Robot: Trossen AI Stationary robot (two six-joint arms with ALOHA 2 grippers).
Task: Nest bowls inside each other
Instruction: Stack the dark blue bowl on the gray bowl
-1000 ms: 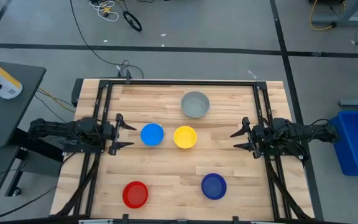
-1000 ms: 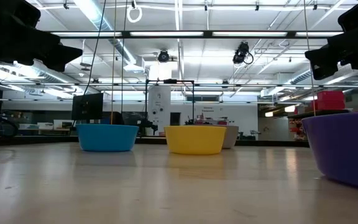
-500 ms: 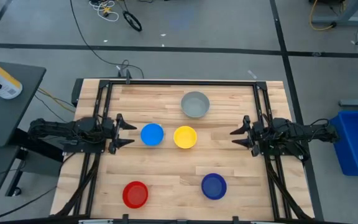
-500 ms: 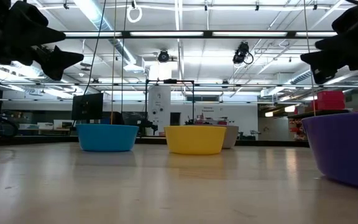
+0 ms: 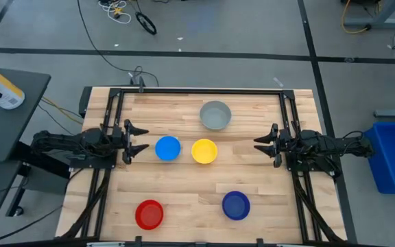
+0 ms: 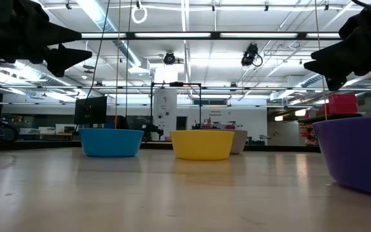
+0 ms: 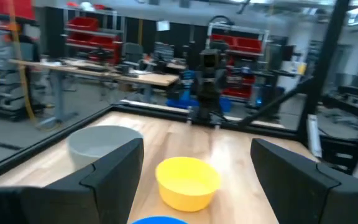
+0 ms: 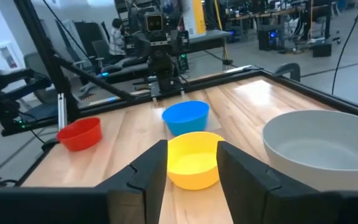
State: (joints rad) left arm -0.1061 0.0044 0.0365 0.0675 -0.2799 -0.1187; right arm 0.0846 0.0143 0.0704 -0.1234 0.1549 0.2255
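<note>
Five bowls stand apart, upright on their bases on the wooden table: grey [image 5: 215, 115] toward the far edge, light blue [image 5: 168, 148] and yellow [image 5: 204, 151] side by side in the middle, red [image 5: 149, 214] and dark blue [image 5: 236, 205] near the front. My left gripper [image 5: 142, 139] hovers open at the left edge, pointing level at the light blue bowl. My right gripper [image 5: 260, 145] hovers at the right edge, pointing level at the yellow bowl [image 8: 193, 158], fingers apart with nothing between them.
Black metal rails [image 5: 197, 91] frame the table's far, left and right sides. Bare wood lies between the middle bowls and each gripper. In the low view the dark blue bowl [image 6: 359, 151] stands close at the right.
Both grippers have stayed in place and rolled at the wrist. The right gripper's fingers have come closer together, still with a gap. No bowl has moved.
</note>
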